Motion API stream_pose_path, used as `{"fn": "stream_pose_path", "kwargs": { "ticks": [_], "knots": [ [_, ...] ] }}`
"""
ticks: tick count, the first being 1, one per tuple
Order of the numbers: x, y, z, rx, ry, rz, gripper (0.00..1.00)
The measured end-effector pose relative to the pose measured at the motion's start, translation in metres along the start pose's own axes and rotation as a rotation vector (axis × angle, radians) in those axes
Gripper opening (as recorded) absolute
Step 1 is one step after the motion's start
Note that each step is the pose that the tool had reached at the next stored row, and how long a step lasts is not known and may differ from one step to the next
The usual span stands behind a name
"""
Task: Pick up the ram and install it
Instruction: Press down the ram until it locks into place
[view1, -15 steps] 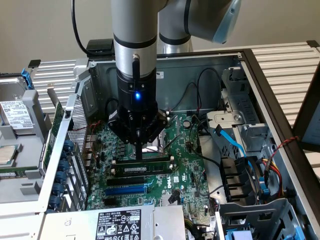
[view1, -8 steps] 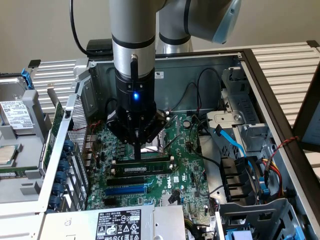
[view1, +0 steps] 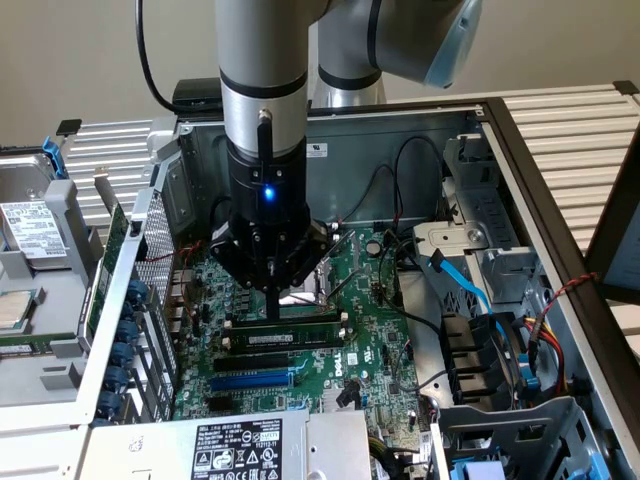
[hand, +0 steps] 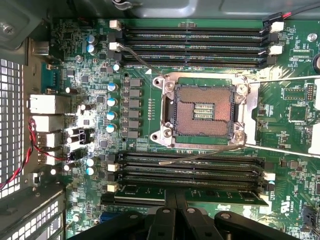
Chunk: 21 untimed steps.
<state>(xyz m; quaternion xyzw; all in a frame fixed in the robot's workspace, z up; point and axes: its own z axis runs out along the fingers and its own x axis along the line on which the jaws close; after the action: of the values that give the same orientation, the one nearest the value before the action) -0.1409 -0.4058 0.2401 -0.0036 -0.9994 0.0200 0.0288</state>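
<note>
End effector (hand: 175, 212) fingers closed together, tips touching the ram (hand: 185, 194) seated in its motherboard (hand: 150, 90) slot.

Exterior high, wrist close above motherboard (view1: 370, 300)

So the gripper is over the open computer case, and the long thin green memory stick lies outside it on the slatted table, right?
No. The long thin green memory stick is inside the case, standing among the black slots on the green motherboard, just under the gripper. The exterior view shows it.
</note>
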Motion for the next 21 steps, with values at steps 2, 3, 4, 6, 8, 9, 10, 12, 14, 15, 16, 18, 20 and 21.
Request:
{"fn": "stream_pose_path", "kwargs": {
  "ticks": [2, 3, 4, 6, 8, 9, 10, 12, 14, 15, 16, 18, 20, 21],
  "knots": [
    [0.0011, -0.0001, 0.0001, 0.0, 0.0, 0.0, 0.11],
    [0.0019, -0.0001, 0.0002, 0.0, 0.0, 0.0, 0.11],
    [0.0027, -0.0002, 0.0002, 0.0, 0.0, 0.0, 0.11],
    [0.0045, -0.0008, 0.0005, 0.0, 0.0, 0.0, 0.11],
    [0.0055, -0.0016, 0.0006, 0.0, 0.0, 0.0, 0.11],
    [0.0058, -0.0017, 0.0006, 0.0001, 0.0, 0.0, 0.11],
    [0.0059, -0.0017, 0.0006, 0.0001, 0.0, 0.0, 0.11],
    [0.0059, -0.0017, 0.0006, 0.0, 0.0, 0.0, 0.11],
    [0.0062, -0.0018, 0.0007, -0.0001, -0.0001, 0.0, 0.11],
    [0.0067, -0.0019, 0.0008, -0.0001, -0.0001, 0.0, 0.11],
    [0.007, -0.0019, 0.0009, -0.0001, -0.0001, 0.0, 0.11],
    [0.0074, -0.0019, 0.0008, 0.0, -0.0001, 0.0, 0.11],
    [0.0075, -0.0019, 0.0009, 0.0, -0.0001, 0.0, 0.11],
    [0.0078, -0.0022, 0.001, 0.0, -0.0001, 0.0, 0.11]
  ]
}}
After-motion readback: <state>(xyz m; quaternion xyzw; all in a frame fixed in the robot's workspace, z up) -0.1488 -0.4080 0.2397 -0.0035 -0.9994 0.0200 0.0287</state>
